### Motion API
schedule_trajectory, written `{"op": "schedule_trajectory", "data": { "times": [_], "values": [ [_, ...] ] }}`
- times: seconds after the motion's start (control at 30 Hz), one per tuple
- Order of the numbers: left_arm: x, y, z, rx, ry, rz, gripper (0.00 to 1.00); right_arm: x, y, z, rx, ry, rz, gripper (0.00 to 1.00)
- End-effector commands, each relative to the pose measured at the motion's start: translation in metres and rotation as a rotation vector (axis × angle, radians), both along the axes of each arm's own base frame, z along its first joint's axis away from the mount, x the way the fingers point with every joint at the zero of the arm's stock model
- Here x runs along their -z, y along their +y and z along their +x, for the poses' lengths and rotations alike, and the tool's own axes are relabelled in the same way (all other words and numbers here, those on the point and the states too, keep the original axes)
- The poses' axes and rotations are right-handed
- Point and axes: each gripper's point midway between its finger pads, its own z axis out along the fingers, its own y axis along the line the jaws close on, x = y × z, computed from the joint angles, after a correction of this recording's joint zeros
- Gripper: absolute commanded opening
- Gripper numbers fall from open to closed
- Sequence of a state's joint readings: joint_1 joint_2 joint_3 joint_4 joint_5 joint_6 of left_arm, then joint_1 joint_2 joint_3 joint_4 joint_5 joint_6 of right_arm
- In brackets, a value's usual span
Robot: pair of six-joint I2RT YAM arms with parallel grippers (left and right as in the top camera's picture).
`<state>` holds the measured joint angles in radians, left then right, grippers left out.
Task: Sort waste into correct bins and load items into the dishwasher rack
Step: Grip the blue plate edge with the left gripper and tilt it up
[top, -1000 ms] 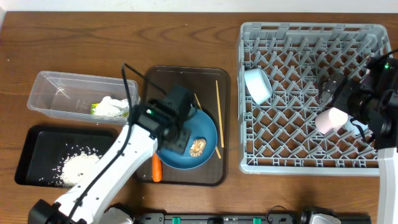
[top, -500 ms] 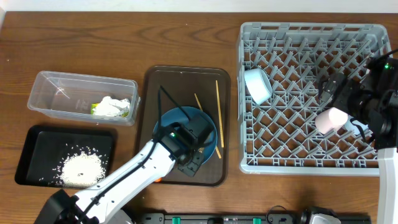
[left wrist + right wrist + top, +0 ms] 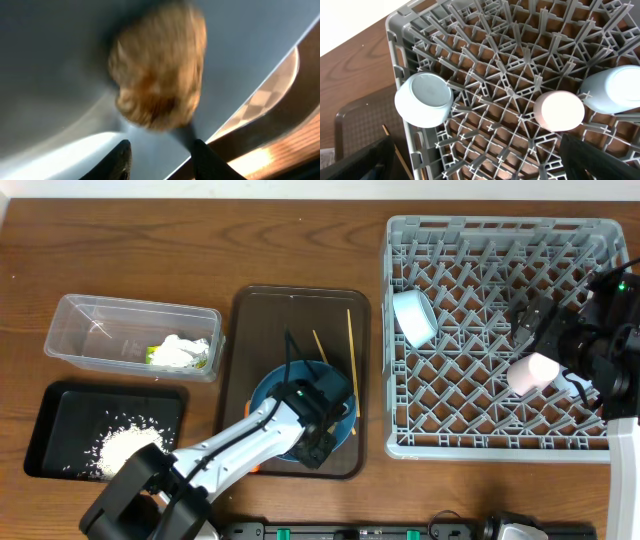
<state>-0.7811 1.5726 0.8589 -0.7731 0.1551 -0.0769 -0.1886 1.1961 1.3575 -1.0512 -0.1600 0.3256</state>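
Observation:
My left gripper point(image 3: 322, 435) is open and low over the blue plate point(image 3: 268, 392) on the brown tray. In the left wrist view the brownish food scrap point(image 3: 157, 85) lies on the plate just ahead of the open fingers point(image 3: 162, 159). My arm hides the scrap from overhead. A sliver of the orange carrot point(image 3: 256, 468) shows beside the arm. Two chopsticks point(image 3: 351, 360) lie on the tray. The pale bowl point(image 3: 413, 317), pink cup point(image 3: 530, 372) and light blue cup point(image 3: 570, 385) sit in the grey rack point(image 3: 480, 442). My right gripper point(image 3: 532, 320) hovers open above the rack.
The clear tub point(image 3: 100, 325) holds the crumpled wrapper point(image 3: 180, 352). The black tray point(image 3: 60, 410) holds white rice point(image 3: 125, 448). The brown serving tray point(image 3: 290, 305) lies between the bins and the rack. The wrist view shows the bowl point(image 3: 424, 99) and pink cup point(image 3: 559, 110).
My left arm has swung toward the front right of the plate and lowered over the food scrap, which it now covers from overhead. The right arm has not moved.

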Motion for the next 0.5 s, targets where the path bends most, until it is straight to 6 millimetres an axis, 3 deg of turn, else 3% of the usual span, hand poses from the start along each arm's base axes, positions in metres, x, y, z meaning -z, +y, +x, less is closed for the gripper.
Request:
{"op": "schedule_trajectory", "data": {
  "times": [0.0,0.17,0.47],
  "values": [
    [0.003,0.002,-0.004,0.018,0.015,0.006,0.39,-0.001,-0.003,0.000,0.007,-0.002,0.000,0.98],
    [0.000,0.003,-0.005,0.017,0.022,0.013,0.39,-0.001,-0.004,0.000,0.007,-0.002,0.000,0.98],
    [-0.038,-0.011,0.007,-0.004,-0.029,-0.049,0.41,-0.001,-0.004,0.000,0.008,-0.003,0.000,0.98]
  ]
}}
